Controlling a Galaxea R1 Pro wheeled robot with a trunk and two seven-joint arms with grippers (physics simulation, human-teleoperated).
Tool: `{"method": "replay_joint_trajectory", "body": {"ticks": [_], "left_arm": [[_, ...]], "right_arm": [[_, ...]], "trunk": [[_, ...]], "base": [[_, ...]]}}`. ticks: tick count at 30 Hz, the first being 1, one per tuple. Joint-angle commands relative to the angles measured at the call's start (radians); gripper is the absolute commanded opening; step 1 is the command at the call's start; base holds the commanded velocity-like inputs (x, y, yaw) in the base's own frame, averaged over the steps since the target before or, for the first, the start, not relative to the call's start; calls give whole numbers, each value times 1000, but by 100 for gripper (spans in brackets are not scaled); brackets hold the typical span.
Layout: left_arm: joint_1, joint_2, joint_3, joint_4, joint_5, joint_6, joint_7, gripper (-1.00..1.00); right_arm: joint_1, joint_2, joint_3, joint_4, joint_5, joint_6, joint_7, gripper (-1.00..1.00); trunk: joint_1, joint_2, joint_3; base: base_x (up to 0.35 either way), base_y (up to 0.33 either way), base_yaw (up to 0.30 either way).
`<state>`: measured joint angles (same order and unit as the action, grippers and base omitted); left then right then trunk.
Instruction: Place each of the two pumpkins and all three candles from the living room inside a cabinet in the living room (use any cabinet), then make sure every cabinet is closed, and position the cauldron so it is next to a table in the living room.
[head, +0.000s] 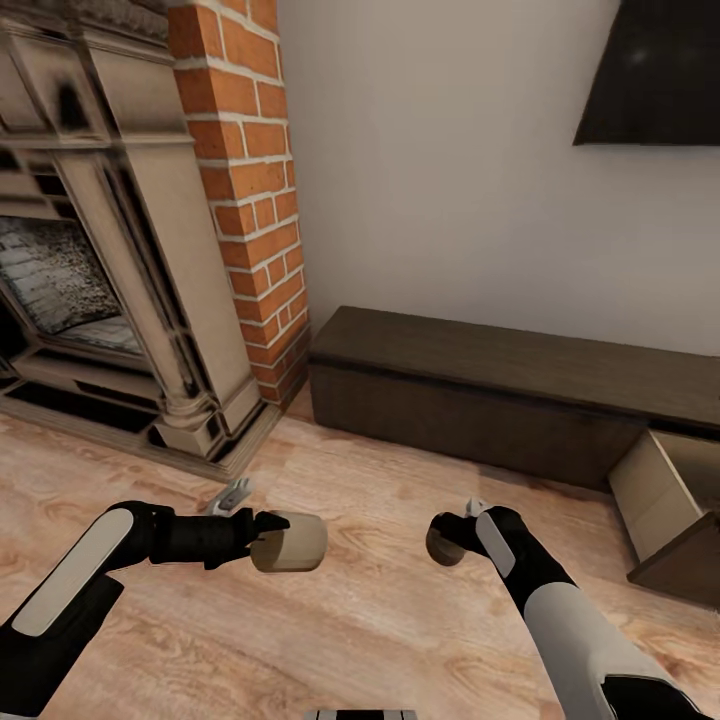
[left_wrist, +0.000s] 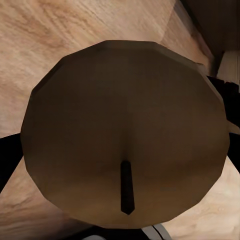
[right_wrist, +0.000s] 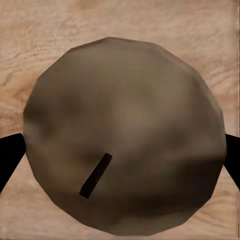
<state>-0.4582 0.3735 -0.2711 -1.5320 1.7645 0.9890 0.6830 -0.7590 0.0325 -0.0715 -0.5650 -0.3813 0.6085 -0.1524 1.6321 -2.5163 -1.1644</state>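
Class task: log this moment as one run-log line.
left tool: shut on candle | right tool: shut on second candle | cabinet: drawer open

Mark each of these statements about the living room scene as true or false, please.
1. Each gripper holds a candle. True: the left gripper carries a beige candle, and the right gripper carries a darker candle.
2. A drawer of the cabinet is open. True: at its right end a drawer with a pale inside is pulled out.
3. The fireplace stands to the right of the cabinet. False: it is to the left, beyond the brick column.
4. A pumpkin lies on top of the cabinet. False: the part of its top that shows is bare.
5. The floor is grey carpet. False: it is light wood.
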Motion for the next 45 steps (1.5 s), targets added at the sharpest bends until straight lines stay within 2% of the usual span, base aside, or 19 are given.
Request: {"method": "replay_joint_trajectory", "body": {"ticks": [1,8,15,22,31,40,45], "left_arm": [[0,1,-1,-1,9,0,9,-100],[0,-2,-2,-2,9,0,9,-100],[0,-7,-5,-2,9,0,9,-100],[0,-7,-5,-2,9,0,9,-100],[0,-7,-5,-2,7,0,11,-100],[0,-25,-4,-1,4,-1,156,-100],[0,-27,3,0,-16,-2,260,-100]], "right_arm": [[0,1,-4,-2,-10,4,-8,-100],[0,0,-4,-2,-10,4,-7,-100],[0,1,-4,-2,-10,4,-8,-100],[0,1,-4,-2,-10,4,-8,-100],[0,1,-4,-1,-10,4,-7,-100],[0,0,-4,-2,-10,4,-7,-100],[0,0,-4,-1,-10,4,-6,-100]], "trunk": [[-1,0,3],[-4,2,30],[-7,3,57],[-10,5,84],[-14,7,119],[-18,9,154],[-20,10,173]], "base": [[-5,0,-216],[-49,0,-221],[-276,0,-28],[-60,0,-20],[-2,0,-254],[-1,0,-157],[-207,0,-8]]}}
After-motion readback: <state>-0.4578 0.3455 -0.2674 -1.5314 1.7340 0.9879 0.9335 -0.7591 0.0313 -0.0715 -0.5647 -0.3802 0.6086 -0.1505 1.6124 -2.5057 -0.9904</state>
